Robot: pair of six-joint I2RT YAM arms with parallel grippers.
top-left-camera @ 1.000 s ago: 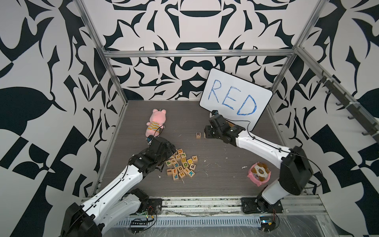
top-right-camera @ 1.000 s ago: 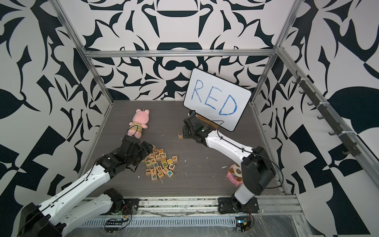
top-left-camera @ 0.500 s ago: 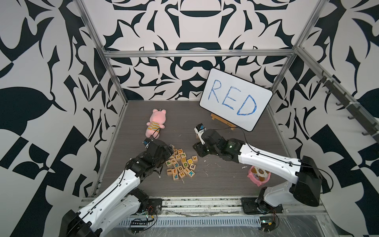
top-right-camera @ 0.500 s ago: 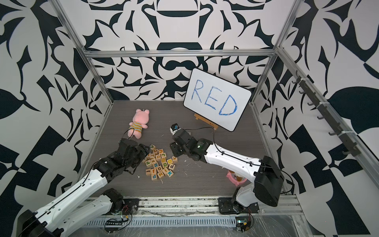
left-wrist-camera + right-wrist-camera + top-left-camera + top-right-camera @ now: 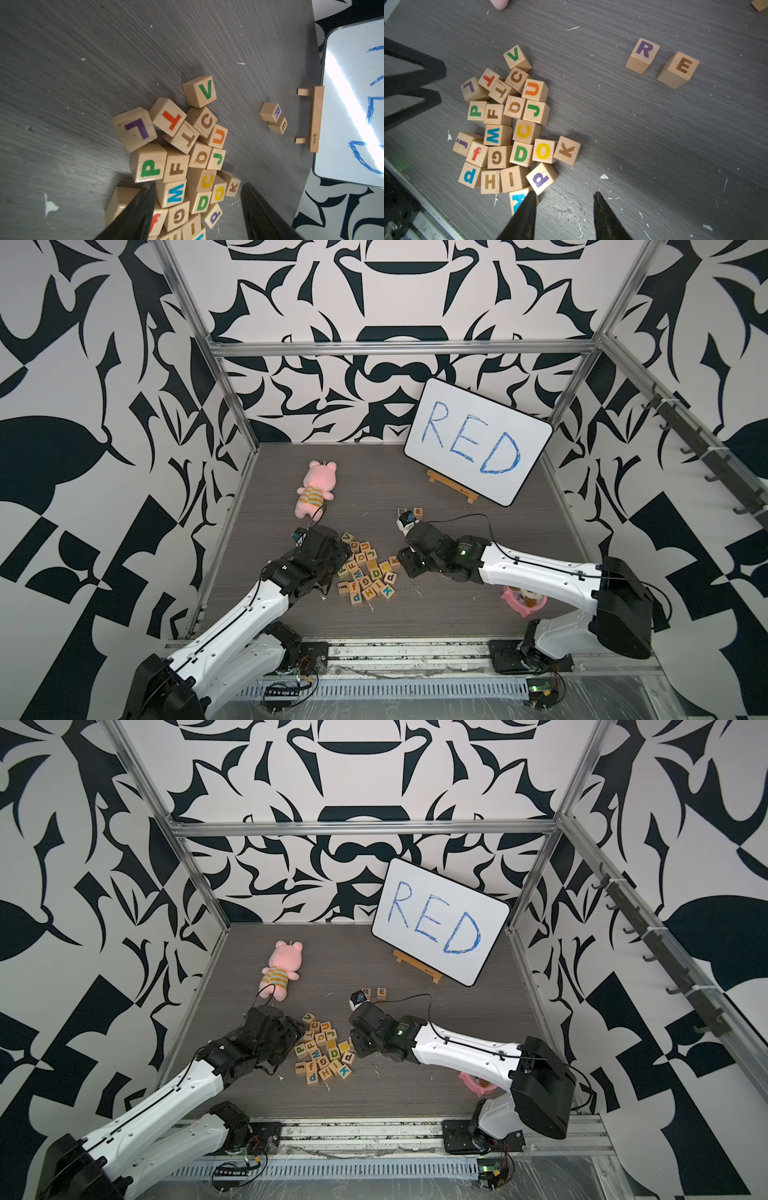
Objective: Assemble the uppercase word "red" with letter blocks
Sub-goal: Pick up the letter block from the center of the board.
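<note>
Word so far: The R block and the E block stood letters up on the tabletop, near each other with a small gap. They sat just in front of the easel of the whiteboard, I judged so the row could be read against the handwritten model.
Missing letter: The green D block lay face up among the heaped letter blocks. It was pressed between the G block and the O block, with the yellow C block against a third side.
Right side: My right jaws stood moderately apart and empty. They hung over bare tabletop just beside the heap, on the side of the K block. That seemed the handier edge from which to reach in for D.
Left side: My left jaws were also parted with nothing between them, at the heap's opposite edge by the P block. I judged they waited there to steady or clear the neighbours.
Changed in the last second: My right arm had been stretched out toward the whiteboard, with only R in view beside it. By this moment E stood next to R and the arm had drawn back to the heap. My left arm had kept to its edge of the heap, shifted only slightly.
Risk: D was hemmed in tightly, so closing on it could drag O or G along.
</note>
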